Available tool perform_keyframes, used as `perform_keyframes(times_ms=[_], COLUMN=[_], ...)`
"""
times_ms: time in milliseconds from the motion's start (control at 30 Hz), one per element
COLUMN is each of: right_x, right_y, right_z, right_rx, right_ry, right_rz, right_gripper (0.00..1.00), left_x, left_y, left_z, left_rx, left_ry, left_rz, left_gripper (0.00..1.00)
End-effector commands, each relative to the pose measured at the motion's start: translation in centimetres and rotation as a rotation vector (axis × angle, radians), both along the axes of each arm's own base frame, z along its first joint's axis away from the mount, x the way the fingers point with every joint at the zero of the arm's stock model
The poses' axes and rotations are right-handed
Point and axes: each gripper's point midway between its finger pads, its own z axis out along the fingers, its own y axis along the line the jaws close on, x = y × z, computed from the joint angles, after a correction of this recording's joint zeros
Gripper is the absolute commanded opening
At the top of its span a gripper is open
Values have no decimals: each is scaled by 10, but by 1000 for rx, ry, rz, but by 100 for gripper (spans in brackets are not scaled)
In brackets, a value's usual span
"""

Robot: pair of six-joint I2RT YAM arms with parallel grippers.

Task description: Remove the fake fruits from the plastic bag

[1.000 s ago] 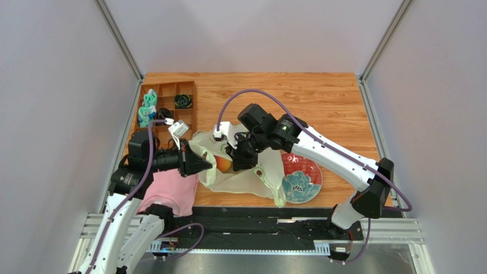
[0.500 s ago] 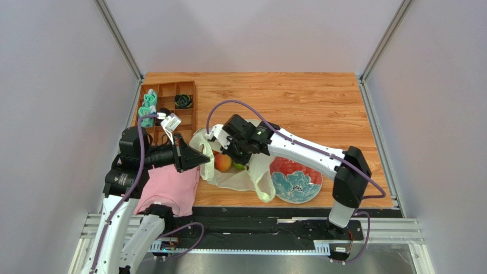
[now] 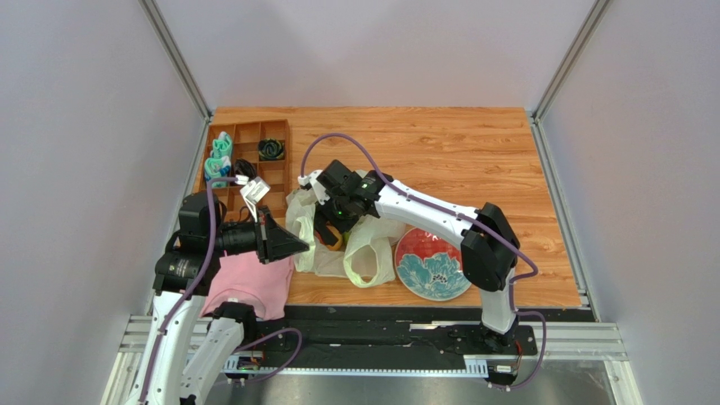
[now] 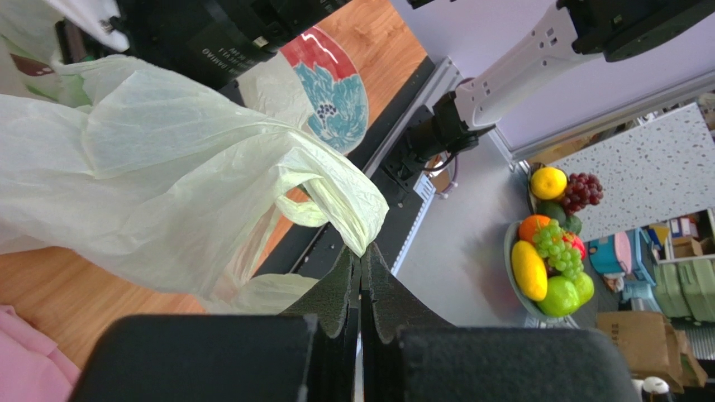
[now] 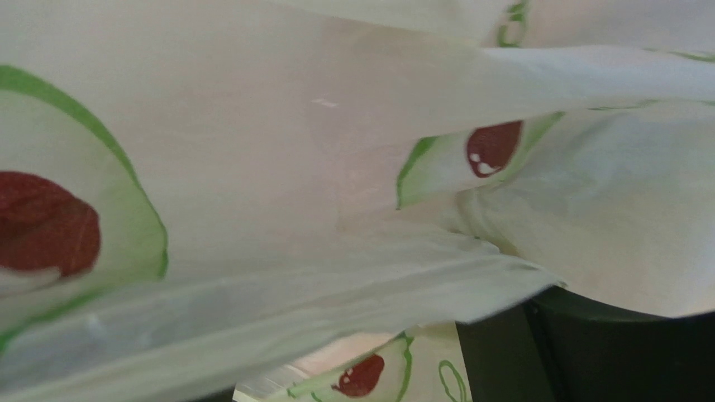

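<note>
Pinching an edge of the bag [image 4: 168, 159] with the left gripper [image 4: 361, 261], jaws pressed flat together and plastic bunching right at the tips. Holding that edge up at the bag's left side, with the bulk of the bag spreading away beyond the fingertips. Plunging the right gripper [image 3: 331, 226] into the bag's top folds, near the bag's middle. Getting only avocado-printed plastic draped close across the right wrist view, with one dark finger [image 5: 587, 352] at the lower corner; spread or pressed together, not telling from these pictures. Glimpsing a yellow-orange sliver [image 3: 337, 244] just below that gripper among the folds, too small for naming. Lying just right of the bag, the plate [image 3: 439, 272]; lying left of the bag, the cloth [image 3: 252, 283].
</note>
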Motion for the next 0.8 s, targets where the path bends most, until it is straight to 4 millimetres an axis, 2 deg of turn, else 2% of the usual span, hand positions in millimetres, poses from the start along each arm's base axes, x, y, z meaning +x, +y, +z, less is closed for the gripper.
perform_keyframes(times_ms=[0,33,133,467,533,600,667,700,767], right_x=[1,3,11,17,20,30,34,33,28], right_y=[28,28,27,44,48,45,42,38,33], right_z=[-5,-7,-19,-55,-53,-43,-31,-17,-1], right_rx=[48,42,8,-37,-36,-50,-41,-27,-4], right_ry=[46,49,40,57,29,-35,-58,-67,-65], right_rz=[-80,-108,-152,-202,-178,-187,-169,-164,-129], right_gripper=[87,91,93,93,75,56,45,39,34], left_x=[-22,-24,-27,-28,-27,-24,-21,-19,-16], left_y=[2,2,3,4,5,5,6,5,5], left_z=[-11,-13,-14,-14,-15,-15,-16,-14,-13], left_rx=[5,9,15,19,20,23,24,20,12], left_ry=[12,12,8,6,8,7,6,-9,-6], left_rz=[-51,-54,-60,-51,-45,-31,-21,-19,-12], left_gripper=[0,0,0,0,0,0,0,0,0])
